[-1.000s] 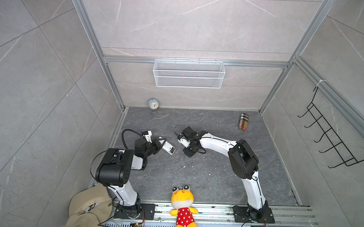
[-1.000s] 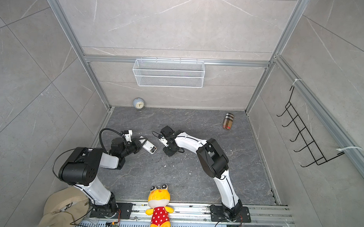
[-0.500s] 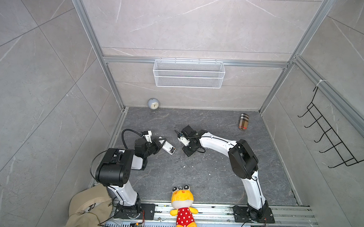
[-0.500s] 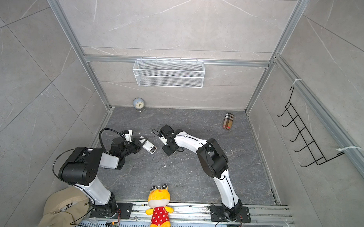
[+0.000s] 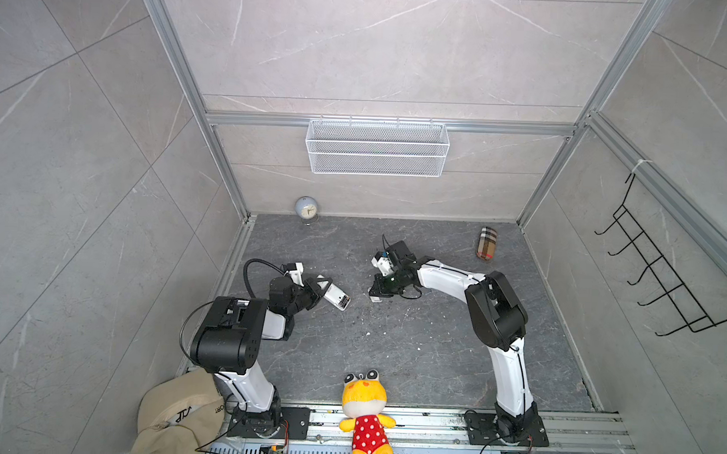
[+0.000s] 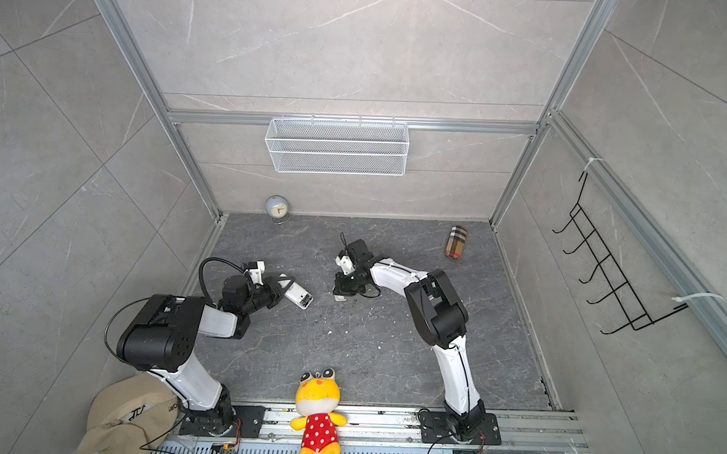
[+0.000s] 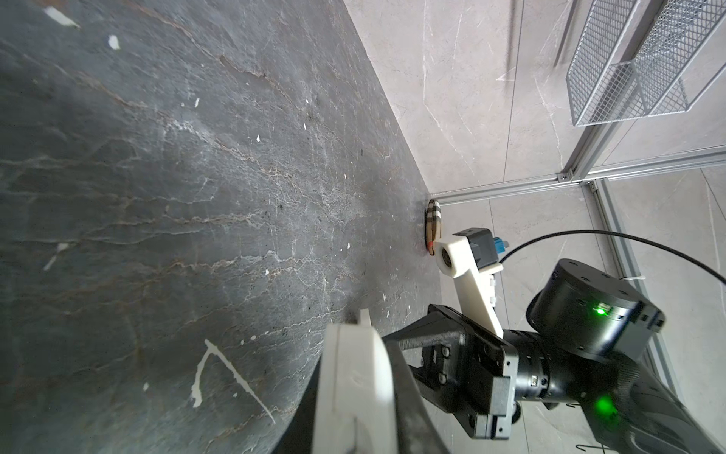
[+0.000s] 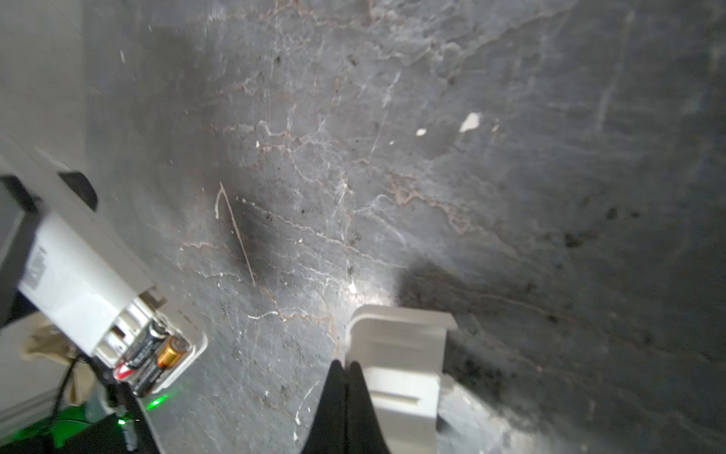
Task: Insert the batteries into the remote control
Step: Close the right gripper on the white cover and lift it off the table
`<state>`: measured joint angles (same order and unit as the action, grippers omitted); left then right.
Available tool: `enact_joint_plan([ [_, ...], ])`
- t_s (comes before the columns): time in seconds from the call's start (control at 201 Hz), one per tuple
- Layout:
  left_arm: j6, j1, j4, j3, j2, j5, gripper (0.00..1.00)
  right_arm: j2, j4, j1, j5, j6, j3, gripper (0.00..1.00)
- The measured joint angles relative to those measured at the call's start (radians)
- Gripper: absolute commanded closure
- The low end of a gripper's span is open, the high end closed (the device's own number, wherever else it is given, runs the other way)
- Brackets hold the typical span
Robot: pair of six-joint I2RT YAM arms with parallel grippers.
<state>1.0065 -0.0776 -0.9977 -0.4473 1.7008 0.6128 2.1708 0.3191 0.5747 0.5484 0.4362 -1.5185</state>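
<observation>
Right wrist view: at the lower left of the frame, the white remote control [image 8: 86, 275] is held with its back facing the camera and its cover off. Two batteries [image 8: 151, 355] lie side by side in the open bay at its end, so loading looks done and only closing remains. At bottom centre, the right hand [image 8: 345, 373] has its dark tips pressed together with a thin edge between them. They grip the edge of the small white battery cover [image 8: 396, 353], which is held just above the dark stone surface [image 8: 432, 157]. Pinching suits so thin a piece better than nudging or levering it, I judge. In a top view, left of centre, the left hand [image 5: 322, 288] pinches the remote, slanted toward the other arm. That likely keeps the bay reachable for the cover.
</observation>
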Motion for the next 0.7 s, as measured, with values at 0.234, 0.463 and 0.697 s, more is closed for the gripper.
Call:
enact_joint_plan([
  [0.234, -0.008, -0.006, 0.114, -0.033, 0.000, -0.007, 0.90, 0.000, -0.233, -0.037, 0.153, 0.149, 0.106, 1.00],
  [0.463, -0.023, -0.053, 0.239, -0.095, -0.007, -0.053, 0.90, 0.000, -0.449, -0.051, 0.243, 0.287, 0.192, 1.00],
  [0.697, -0.062, -0.118, 0.360, -0.198, -0.006, -0.107, 0.90, 0.001, -0.658, -0.082, 0.291, 0.413, 0.261, 1.00],
])
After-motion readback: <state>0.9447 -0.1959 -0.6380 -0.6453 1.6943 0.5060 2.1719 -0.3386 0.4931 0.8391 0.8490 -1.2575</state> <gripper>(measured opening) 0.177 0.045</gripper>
